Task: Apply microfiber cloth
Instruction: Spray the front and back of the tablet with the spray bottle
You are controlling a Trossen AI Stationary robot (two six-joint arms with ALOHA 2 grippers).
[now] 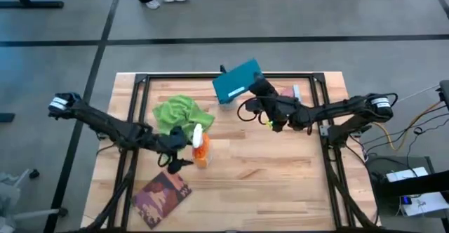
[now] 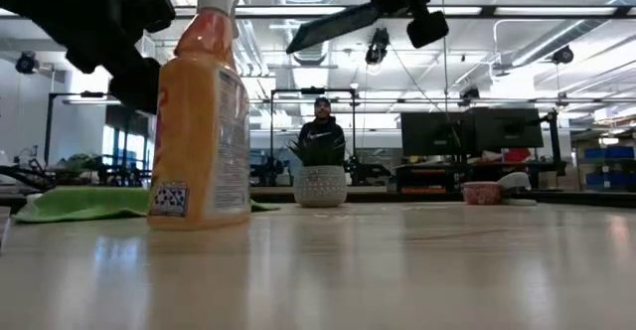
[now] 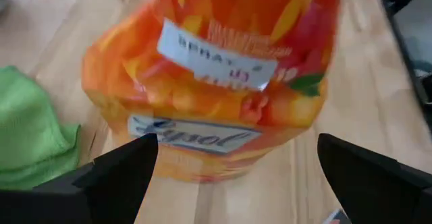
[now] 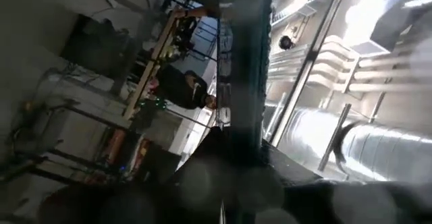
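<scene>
The lime-green microfiber cloth (image 1: 181, 112) lies crumpled on the wooden table, left of centre; its edge also shows in the low view (image 2: 84, 203) and the left wrist view (image 3: 30, 133). Just nearer than it, an orange spray bottle (image 1: 200, 151) with a white head stands upright. My left gripper (image 1: 184, 151) is open, a finger on either side of the bottle (image 3: 223, 82), and I cannot see them touching it. My right gripper (image 1: 261, 90) is shut on a teal flat tablet (image 1: 237, 81), held in the air over the table's far middle. My right gripper pinches the tablet between its two fingers at the edge (image 1: 252, 85) that faces the table's right side. The fingers reach in from the right. The tablet (image 2: 333, 27) is lifted well clear of the table and tilted, and it shows edge-on (image 4: 243, 82) in the right wrist view.
A book with a dark red cover (image 1: 163, 194) lies at the near left. A small potted plant (image 2: 320, 176) stands toward the far edge, with a pink object (image 2: 484, 193) and a white one (image 2: 515, 181) at the far right. A person (image 2: 322, 131) stands in the room behind the table.
</scene>
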